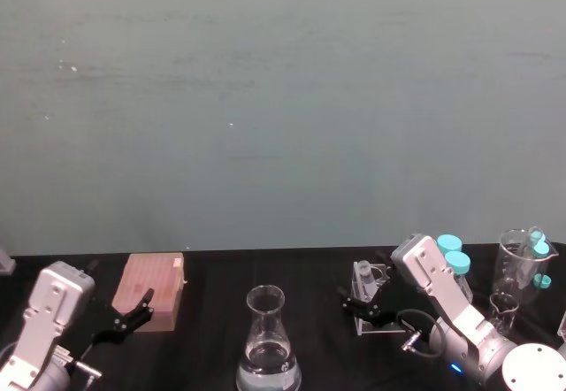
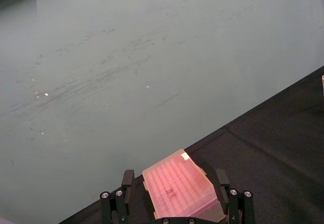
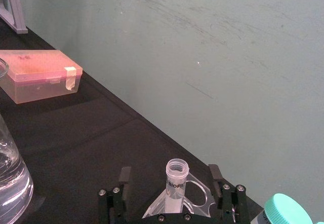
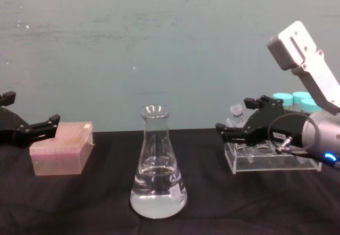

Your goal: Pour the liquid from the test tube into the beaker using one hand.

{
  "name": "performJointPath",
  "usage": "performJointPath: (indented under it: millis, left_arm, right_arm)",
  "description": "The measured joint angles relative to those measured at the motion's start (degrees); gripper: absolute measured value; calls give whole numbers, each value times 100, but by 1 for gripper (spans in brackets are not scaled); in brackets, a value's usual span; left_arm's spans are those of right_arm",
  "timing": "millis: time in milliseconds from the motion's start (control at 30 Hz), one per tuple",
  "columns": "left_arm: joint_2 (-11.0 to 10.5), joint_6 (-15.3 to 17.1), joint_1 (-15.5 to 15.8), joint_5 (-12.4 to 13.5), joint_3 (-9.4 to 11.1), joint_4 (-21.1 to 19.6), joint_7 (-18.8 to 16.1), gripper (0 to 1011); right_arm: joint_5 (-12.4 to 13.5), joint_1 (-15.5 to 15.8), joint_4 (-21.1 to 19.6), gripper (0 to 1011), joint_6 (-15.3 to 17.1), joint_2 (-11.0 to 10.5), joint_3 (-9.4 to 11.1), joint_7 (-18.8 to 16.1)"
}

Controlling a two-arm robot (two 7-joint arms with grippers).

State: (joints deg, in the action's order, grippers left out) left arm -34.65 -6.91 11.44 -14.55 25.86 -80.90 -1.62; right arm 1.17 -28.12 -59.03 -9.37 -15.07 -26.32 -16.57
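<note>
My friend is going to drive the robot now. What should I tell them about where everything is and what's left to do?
Right gripper: open, straddling the tube, which stands upright in the rack.
Left gripper: open, idle by the pink box.
Beaker: mid-table between the arms, some clear liquid already in it.
Done: right gripper lined up on the tube.
Left: close on the tube, lift it out, tip it over the beaker.
</note>
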Motion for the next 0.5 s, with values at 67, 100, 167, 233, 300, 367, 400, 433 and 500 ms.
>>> performJointPath:
  millis: [67, 100, 167, 233, 300, 367, 400, 433, 500]
  left_arm:
    - [0, 0, 0, 0, 0, 0, 0, 1000]
    - [0, 0, 0, 0, 0, 0, 0, 1000]
    - [0, 0, -1, 0, 0, 0, 0, 1000]
    - [0, 0, 0, 0, 0, 0, 0, 1000]
    - [0, 0, -1, 0, 0, 0, 0, 1000]
    - [0, 0, 0, 0, 0, 0, 0, 1000]
    - [0, 0, 0, 0, 0, 0, 0, 1000]
    - [0, 0, 0, 0, 0, 0, 0, 1000]
    - [0, 0, 0, 0, 0, 0, 0, 1000]
  right_arm:
    - [3, 2, -3, 935, 1, -2, -1, 0]
    - [5, 3, -5, 894, 1, -3, -1, 0]
    - [7, 5, -8, 864, 2, -4, -3, 0]
    - [9, 6, -12, 772, 4, -5, -5, 0]
    - [10, 6, -13, 761, 4, -6, -6, 0]
    - [11, 7, -16, 658, 6, -7, -6, 0]
    - [11, 8, -16, 638, 6, -8, -7, 0]
    - [12, 8, -17, 625, 6, -8, -7, 1]
    - [13, 9, -19, 537, 7, -9, -8, 1]
